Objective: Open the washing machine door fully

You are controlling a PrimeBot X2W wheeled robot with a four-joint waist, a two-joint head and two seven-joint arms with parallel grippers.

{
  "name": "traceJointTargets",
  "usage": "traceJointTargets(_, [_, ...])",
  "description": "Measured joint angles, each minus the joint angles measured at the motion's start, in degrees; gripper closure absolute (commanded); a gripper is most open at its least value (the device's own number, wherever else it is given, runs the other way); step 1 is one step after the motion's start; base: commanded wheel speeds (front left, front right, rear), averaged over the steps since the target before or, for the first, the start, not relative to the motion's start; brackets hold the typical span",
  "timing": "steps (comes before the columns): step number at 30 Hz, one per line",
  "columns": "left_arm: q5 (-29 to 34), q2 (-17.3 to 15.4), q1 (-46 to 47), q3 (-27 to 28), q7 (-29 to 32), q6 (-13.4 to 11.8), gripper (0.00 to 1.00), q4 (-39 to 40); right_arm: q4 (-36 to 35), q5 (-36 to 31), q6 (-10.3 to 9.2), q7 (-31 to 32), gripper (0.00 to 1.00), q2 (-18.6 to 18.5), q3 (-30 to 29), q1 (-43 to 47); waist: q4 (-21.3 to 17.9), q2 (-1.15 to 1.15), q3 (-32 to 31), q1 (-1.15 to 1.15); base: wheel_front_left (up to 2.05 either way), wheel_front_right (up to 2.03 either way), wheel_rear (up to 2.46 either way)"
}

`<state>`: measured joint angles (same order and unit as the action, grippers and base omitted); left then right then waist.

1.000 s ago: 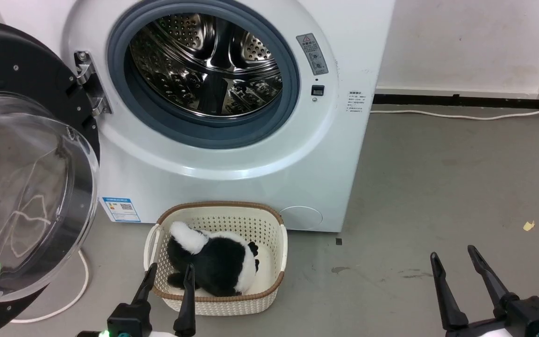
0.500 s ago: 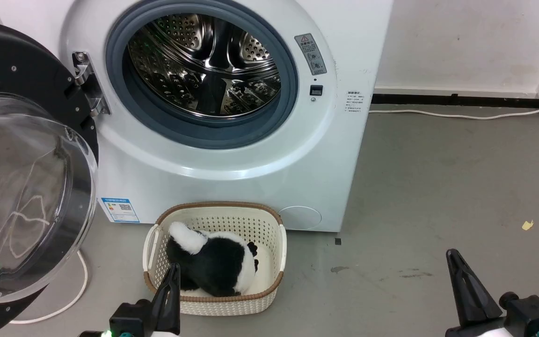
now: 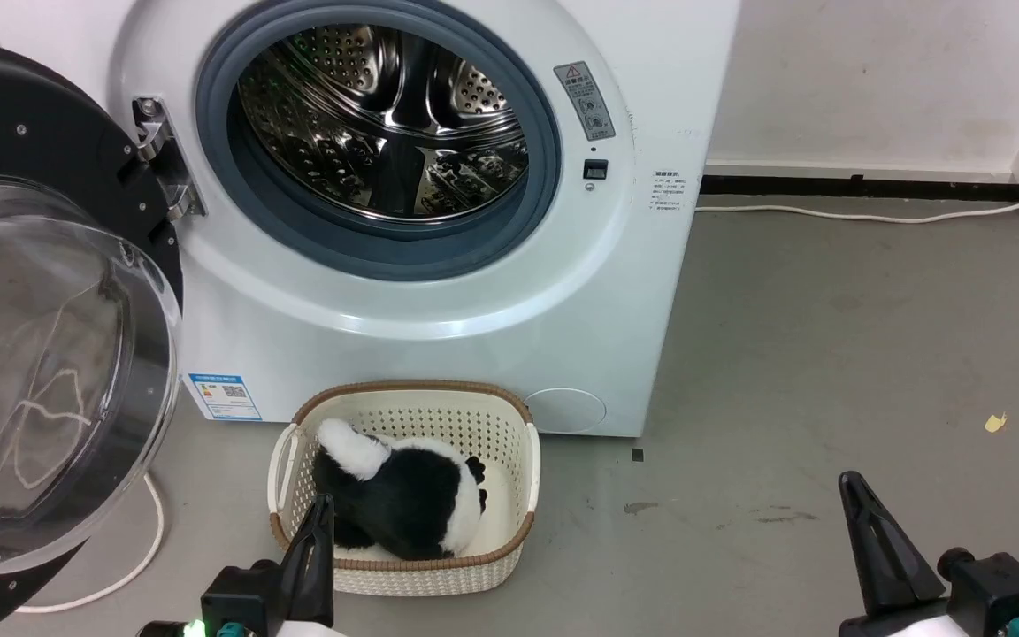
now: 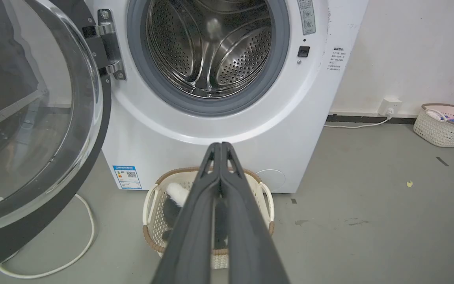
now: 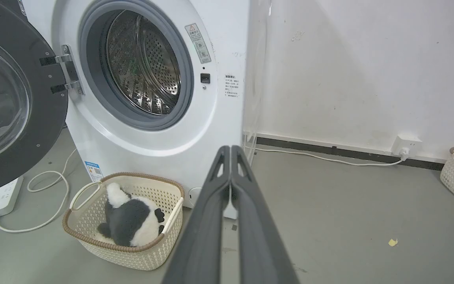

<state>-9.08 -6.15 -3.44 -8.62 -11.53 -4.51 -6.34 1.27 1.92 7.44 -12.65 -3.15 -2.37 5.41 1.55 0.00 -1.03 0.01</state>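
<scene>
The washing machine door [image 3: 41,292] hangs at about 9 o'clock from the drum opening [image 3: 386,133]. It is carried on the metal hinge [image 3: 160,159] at the opening's left edge, which is why it stands clear of the floor without being held. Nothing touches it. It has swung well away from the washing machine [image 3: 439,345], and it looks at or close to the end of its travel, so the task seems nearly or wholly done.

The cream basket [image 3: 412,387] sits on the floor at 6 o'clock from the opening, just in front of the machine. A black-and-white plush toy [image 3: 403,504] lies in it (probably waiting to be loaded).

The left gripper [image 3: 322,509] sits at 7 o'clock in the head view, with its fingers pressed together on nothing, as the left wrist view also shows [image 4: 220,145]. The right gripper [image 3: 850,487] sits at 5 o'clock, likewise closed and empty [image 5: 230,148]. Both are low and well apart from the door, which reads as a parked pose.

The door stands upright on a vertical hinge line. Its inner face, with the bulging glass bowl, points towards the robot and a little to 3 o'clock. As a round disc it has no long axis.
</scene>
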Motion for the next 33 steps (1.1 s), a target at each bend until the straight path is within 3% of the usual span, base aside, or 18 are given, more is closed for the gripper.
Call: traceJointTargets(33, [3.05,1.30,0.73,2.72,4.04,1.64,1.00,2.11,-0.21,-0.45,0.00,4.42,1.00,0.00,0.89,-1.25,-0.54,0.00,0.36,0.00,0.00,0.00,0.00])
